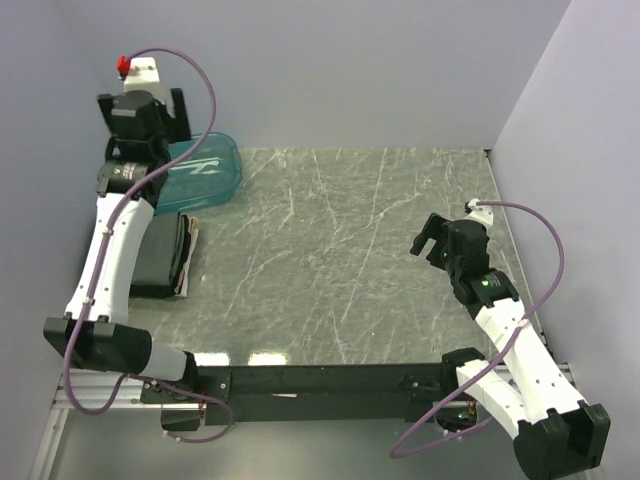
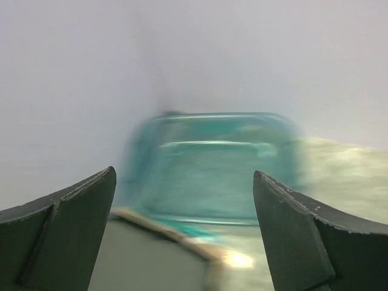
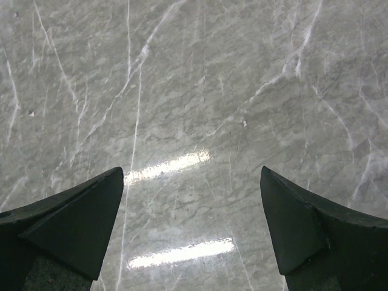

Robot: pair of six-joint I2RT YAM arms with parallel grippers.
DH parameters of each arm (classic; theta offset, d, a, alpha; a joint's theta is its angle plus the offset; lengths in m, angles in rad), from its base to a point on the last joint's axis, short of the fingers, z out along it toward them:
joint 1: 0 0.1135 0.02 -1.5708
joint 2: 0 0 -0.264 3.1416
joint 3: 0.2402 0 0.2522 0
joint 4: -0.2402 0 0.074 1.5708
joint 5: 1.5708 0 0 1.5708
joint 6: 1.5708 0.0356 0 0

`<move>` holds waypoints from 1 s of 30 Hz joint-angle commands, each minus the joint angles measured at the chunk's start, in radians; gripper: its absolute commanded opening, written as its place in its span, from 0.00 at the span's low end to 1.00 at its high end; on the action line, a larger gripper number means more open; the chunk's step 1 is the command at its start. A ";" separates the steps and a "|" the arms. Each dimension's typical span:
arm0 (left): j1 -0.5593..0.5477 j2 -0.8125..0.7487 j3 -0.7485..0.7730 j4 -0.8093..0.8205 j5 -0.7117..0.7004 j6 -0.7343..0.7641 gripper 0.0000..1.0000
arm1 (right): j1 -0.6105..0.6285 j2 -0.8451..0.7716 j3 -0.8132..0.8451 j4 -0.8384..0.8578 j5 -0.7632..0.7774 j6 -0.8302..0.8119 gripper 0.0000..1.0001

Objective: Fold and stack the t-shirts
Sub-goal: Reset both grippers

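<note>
A stack of folded dark t-shirts [image 1: 163, 252] lies at the table's left edge, partly hidden under my left arm. In the left wrist view the stack [image 2: 151, 260] shows as a blurred dark grey surface with a pale tan edge, low between the fingers. My left gripper [image 1: 150, 122] is raised at the far left, above the stack's far end and next to the tub. It stands open [image 2: 183, 176] with nothing in it. My right gripper [image 1: 429, 240] hovers over bare marble on the right, open [image 3: 192, 173] and empty.
A translucent teal plastic tub [image 1: 205, 172] sits at the back left, just beyond the stack, and appears blurred in the left wrist view [image 2: 218, 170]. Walls close in on the left, back and right. The grey marble table [image 1: 340, 250] lies between the arms.
</note>
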 commanded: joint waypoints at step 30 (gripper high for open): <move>-0.511 -0.344 -0.888 0.305 -0.012 -0.791 0.99 | -0.007 -0.124 -0.049 0.134 0.075 -0.026 1.00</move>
